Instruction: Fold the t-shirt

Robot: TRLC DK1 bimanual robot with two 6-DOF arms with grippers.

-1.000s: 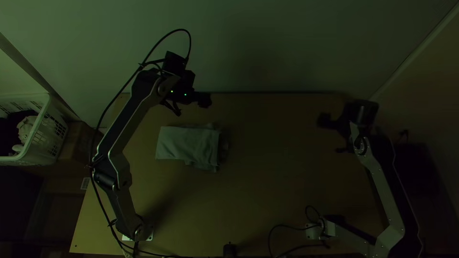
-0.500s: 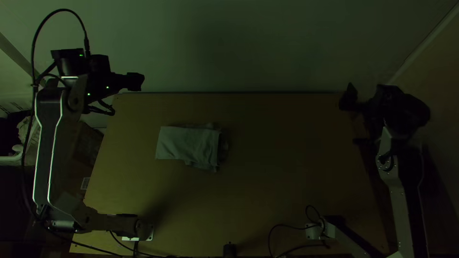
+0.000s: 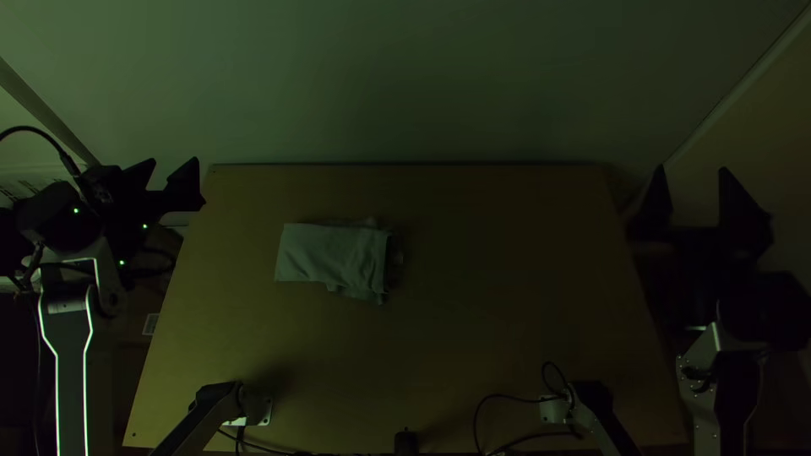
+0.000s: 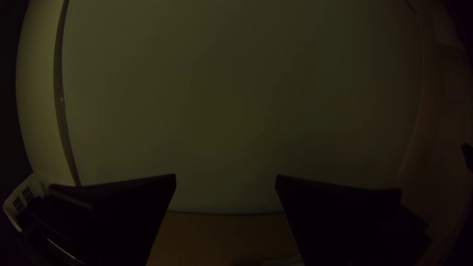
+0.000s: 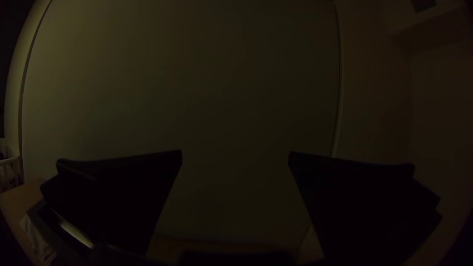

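In the top view the t-shirt (image 3: 331, 255) lies folded into a compact, roughly rectangular bundle left of the table's middle, with uneven layers sticking out at its right end and lower edge. My left gripper (image 3: 175, 176) is open beyond the table's left edge, well away from the cloth. Past the right edge, my right gripper (image 3: 693, 190) stands open too. In the left wrist view, the left gripper (image 4: 225, 180) has its two fingers wide apart with nothing between them. The right wrist view shows the right gripper (image 5: 235, 155) spread and holding nothing.
The wooden table (image 3: 507, 295) has a pale wall (image 3: 422, 84) behind its far edge. Black cables (image 3: 507, 395) lie at the near edge beside the right arm's base. A white basket (image 4: 20, 199) stands off to the table's left.
Both arms have moved outward off the table, the left one to the left and the right one to the right. Both grippers now point toward the wall. The t-shirt has stayed put.
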